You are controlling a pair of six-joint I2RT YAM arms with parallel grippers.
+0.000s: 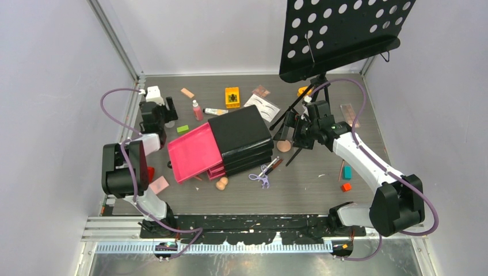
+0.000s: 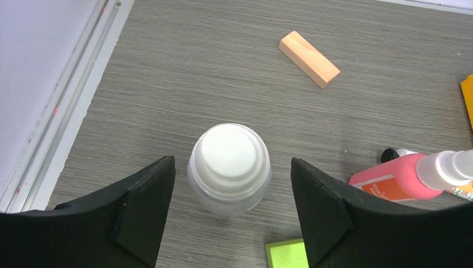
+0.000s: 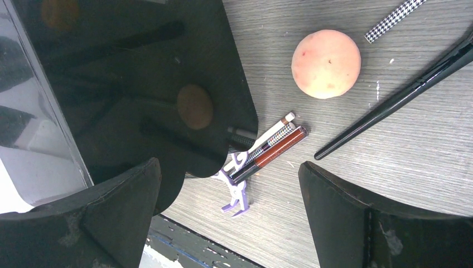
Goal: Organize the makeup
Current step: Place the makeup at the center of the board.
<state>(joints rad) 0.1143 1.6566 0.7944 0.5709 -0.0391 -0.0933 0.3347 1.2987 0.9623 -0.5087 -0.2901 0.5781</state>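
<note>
Grey wood-grain table (image 1: pixel 322 184) carries the makeup, scattered on every side. White bottle (image 2: pixel 229 167) stands upright at the far left between the left gripper's (image 2: pixel 231 167) parted jaws, neither touching it. Pink bottle (image 2: pixel 401 176) and green block (image 2: pixel 287 254) lie just right. Right gripper (image 3: pixel 228 167) hovers wide open over an eyelash curler and pencils (image 3: pixel 268 146), near a sponge (image 3: pixel 326 63). The chest's (image 1: pixel 241 138) pink drawer (image 1: pixel 193 152) is out and looks bare: sorting barely begun, I judge. The stand's (image 1: pixel 345 34) legs crowd the right side.
</note>
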